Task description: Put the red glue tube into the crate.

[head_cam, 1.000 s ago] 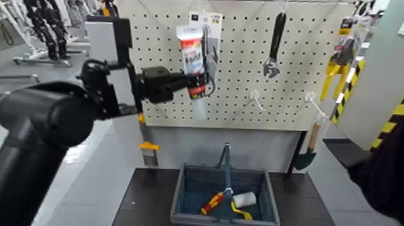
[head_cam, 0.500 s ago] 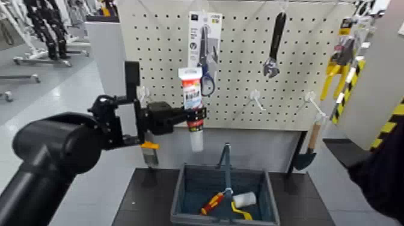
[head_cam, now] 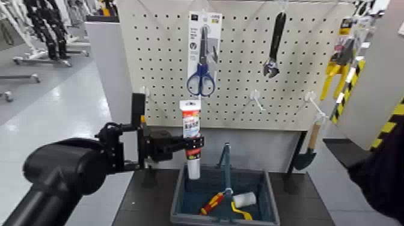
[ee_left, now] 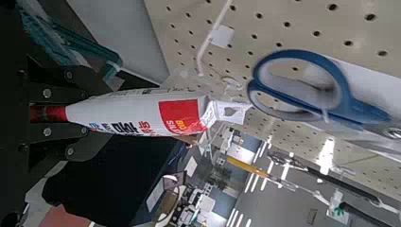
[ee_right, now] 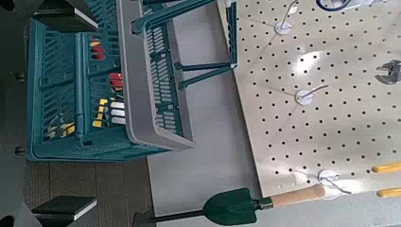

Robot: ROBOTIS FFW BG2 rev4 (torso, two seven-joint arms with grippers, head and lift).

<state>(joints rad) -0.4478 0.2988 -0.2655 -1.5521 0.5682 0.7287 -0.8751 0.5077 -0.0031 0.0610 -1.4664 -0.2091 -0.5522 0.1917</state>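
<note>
The crate [head_cam: 175, 204], a dark grey-blue slotted basket, stands at the lower centre of the head view on a dark table [head_cam: 300, 201], its thin handle [head_cam: 226, 161] arching over the middle. Inside, near the bottom centre of the frame, lie a red-and-yellow screwdriver [head_cam: 211, 204] and, to its right, a white roller [head_cam: 244, 199] with a yellow handle [head_cam: 241, 211]. With my left gripper [head_cam: 194, 143], left of centre, I hold the red glue tube [head_cam: 191, 124], its fingers clamped on the tube's lower part; the tube is nearly upright, flat white end up, white cap down. The cap overlaps the crate's far rim in the picture; I cannot tell whether they touch. My right gripper [ee_right: 68, 112], seen in the right wrist view, has its fingers apart, with the crate's slotted wall [ee_right: 76, 71] visible beyond. Blue-handled scissors [head_cam: 201, 81] hang at upper centre on the pegboard [head_cam: 240, 66].
</note>
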